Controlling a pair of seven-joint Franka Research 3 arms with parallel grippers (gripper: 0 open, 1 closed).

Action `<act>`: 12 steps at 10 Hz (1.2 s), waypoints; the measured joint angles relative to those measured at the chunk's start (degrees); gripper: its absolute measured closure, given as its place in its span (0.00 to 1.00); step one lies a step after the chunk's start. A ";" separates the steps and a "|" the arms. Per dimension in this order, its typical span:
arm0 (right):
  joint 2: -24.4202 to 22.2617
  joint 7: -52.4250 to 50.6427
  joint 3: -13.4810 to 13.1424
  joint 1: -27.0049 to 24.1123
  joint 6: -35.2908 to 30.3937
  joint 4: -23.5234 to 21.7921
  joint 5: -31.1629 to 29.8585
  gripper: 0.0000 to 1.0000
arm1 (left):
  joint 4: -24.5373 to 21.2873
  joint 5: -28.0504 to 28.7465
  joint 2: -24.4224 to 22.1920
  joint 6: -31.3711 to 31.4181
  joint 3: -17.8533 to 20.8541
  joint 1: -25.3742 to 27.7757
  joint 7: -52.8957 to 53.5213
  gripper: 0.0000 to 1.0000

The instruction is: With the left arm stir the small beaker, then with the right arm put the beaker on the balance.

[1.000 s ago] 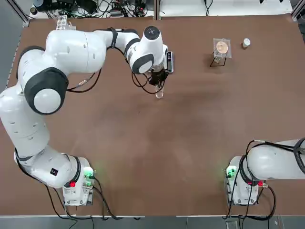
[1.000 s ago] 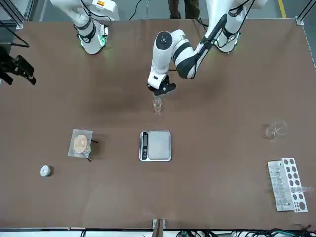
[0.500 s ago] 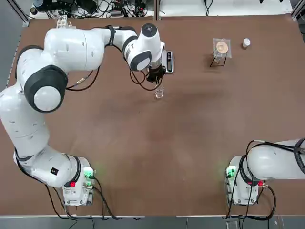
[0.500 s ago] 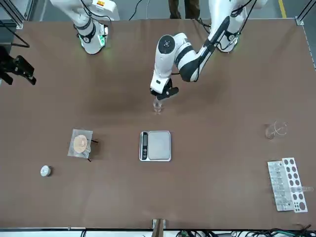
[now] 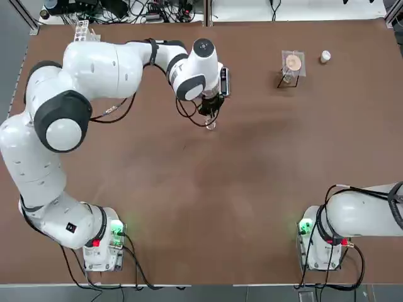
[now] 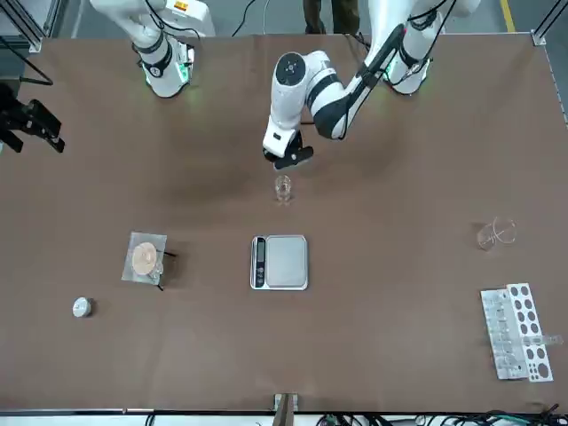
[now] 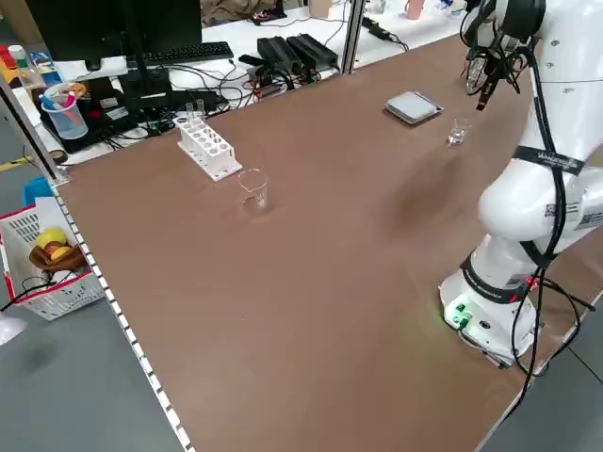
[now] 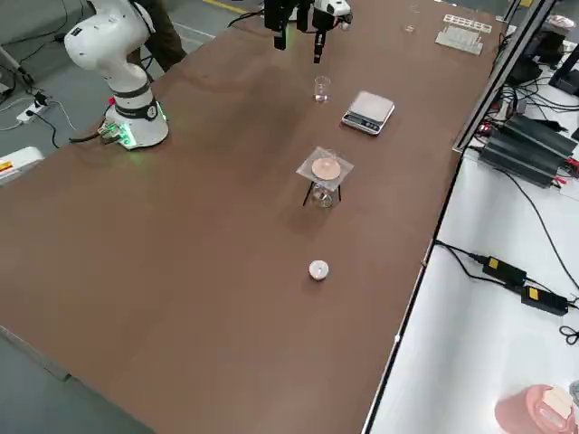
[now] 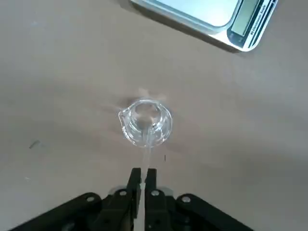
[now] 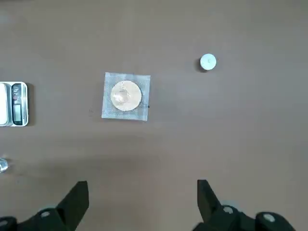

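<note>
Spanning brown table (image 5: 252, 176), cables (image 5: 151, 9) behind

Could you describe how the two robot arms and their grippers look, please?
Both arms are bulky, white, rounded segments with grey joint rings and black cables; green and red lights glow at their bases. The left gripper has thin black fingers; the right gripper has the same thin black fingers.

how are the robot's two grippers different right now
The left gripper is shut on a thin clear rod dipping into the small beaker; the right gripper is open and empty. The left reaches out mid-table near the balance; the right hangs parked, high above the table. Both point down.
</note>
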 joint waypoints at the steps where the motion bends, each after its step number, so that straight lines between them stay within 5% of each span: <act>1: 0.00 0.00 0.00 0.00 0.00 0.04 0.00 0.00 | 0.12 0.00 0.00 -0.05 0.05 0.31 0.00 0.93; 6: 0.00 0.00 0.00 0.00 -0.01 0.40 0.00 0.00 | 1.58 0.21 0.00 -0.86 0.28 2.04 0.18 0.93; 12: 0.00 0.00 0.08 0.07 0.12 0.42 0.02 0.00 | 6.73 0.23 -0.15 -9.16 -0.32 1.96 0.19 0.93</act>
